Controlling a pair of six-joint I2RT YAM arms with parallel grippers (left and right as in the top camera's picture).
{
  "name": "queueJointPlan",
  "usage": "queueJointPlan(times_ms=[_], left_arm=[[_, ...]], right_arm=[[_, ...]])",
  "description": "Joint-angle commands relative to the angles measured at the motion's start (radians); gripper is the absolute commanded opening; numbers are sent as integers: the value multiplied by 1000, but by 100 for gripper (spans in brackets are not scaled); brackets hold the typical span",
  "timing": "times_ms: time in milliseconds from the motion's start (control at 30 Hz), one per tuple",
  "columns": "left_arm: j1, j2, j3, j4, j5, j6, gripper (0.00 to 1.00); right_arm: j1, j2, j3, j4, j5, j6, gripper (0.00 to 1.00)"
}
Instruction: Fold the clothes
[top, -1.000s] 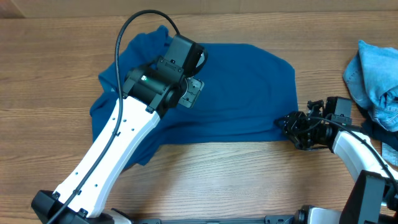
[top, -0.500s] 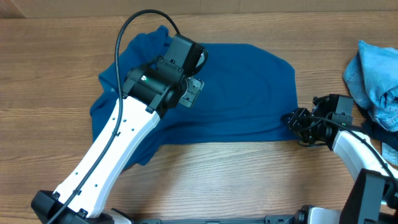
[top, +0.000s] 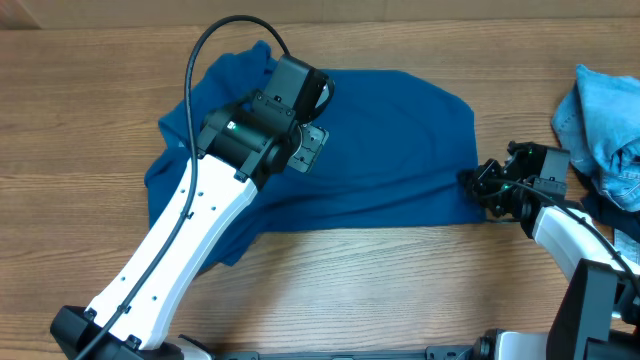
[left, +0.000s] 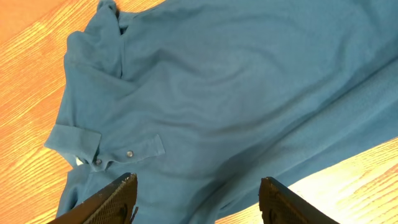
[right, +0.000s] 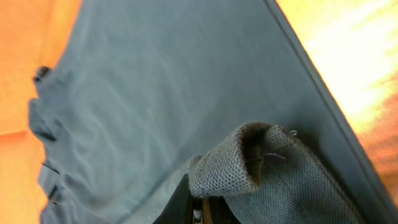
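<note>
Across the far half of the worktop (top: 380, 290), from left of its centre to right of it, lies the dark-blue shirt (top: 390, 140). Most of the body is spread flat. The part toward the left edge is rumpled and partly covered by the white left arm (top: 190, 240), which reaches in from the near-left corner. The right side of the shirt ends in a straight hem running toward the near edge.

At the near-right corner of the shirt, the right pincer (top: 478, 186) is closed on the hem. From the right wrist, a bunched fold of fabric (right: 267, 162) with its knit texture showing stands over the dark fingertips (right: 196, 208), and the rest of the cloth stretches away smooth.

Above the far-left part of the shirt hangs the left pincer (left: 199, 202), set wide, with nothing between its two fingers (left: 115, 196) and clear of the cloth. From the left wrist, the collar (left: 71, 140) and a button strip (left: 127, 152) with two small buttons lie just ahead of the left-hand finger. A black cable (top: 190, 80) loops up from the left arm over the far-left corner of the shirt.

Against the right edge of the worktop, apart from the shirt, sits a crumpled light-blue garment (top: 600, 115), just beyond the right pincer.
</note>
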Motion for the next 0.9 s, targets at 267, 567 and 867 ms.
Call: queueJointPlan(times_ms=[267, 567, 867], left_arm=[[5, -5, 23, -13, 37, -21, 78], [5, -133, 156, -139, 37, -21, 94], [5, -244, 185, -271, 108, -60, 83]], right_arm=[[4, 4, 18, 42, 33, 63, 57], [58, -38, 49, -68, -212, -77, 58], [290, -93, 98, -217, -180, -22, 56]])
